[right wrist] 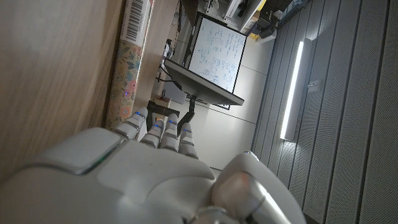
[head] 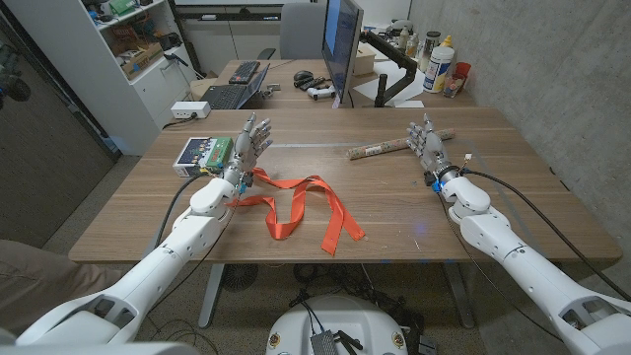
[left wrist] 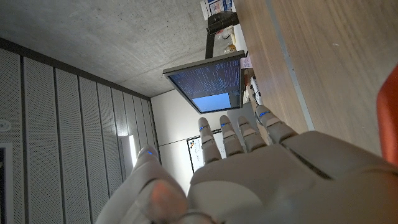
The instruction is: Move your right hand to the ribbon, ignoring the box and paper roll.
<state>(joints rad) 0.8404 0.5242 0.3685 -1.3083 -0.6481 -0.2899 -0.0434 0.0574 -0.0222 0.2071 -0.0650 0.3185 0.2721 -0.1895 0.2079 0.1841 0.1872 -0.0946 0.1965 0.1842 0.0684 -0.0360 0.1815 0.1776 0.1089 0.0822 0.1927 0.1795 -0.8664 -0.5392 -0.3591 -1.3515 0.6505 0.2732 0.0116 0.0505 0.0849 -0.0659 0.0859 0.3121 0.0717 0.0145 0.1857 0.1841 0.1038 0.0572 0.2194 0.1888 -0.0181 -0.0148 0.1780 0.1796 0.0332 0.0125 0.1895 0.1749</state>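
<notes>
We see the right hand [head: 428, 144] at three o'clock, fingers together, empty, by the paper roll [head: 386, 146]; the ribbon [head: 301, 209] lies mid-table.

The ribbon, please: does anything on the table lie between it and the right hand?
Nothing visible does. Bare wood separates the right hand from the orange ribbon. The paper roll lies by that hand on its far side; the box sits beyond the left hand.

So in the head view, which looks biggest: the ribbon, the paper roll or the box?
1. Ribbon, spread widest.
2. Box, though the left hand hides part of it, so it's close to the roll.
3. Paper roll.
</notes>
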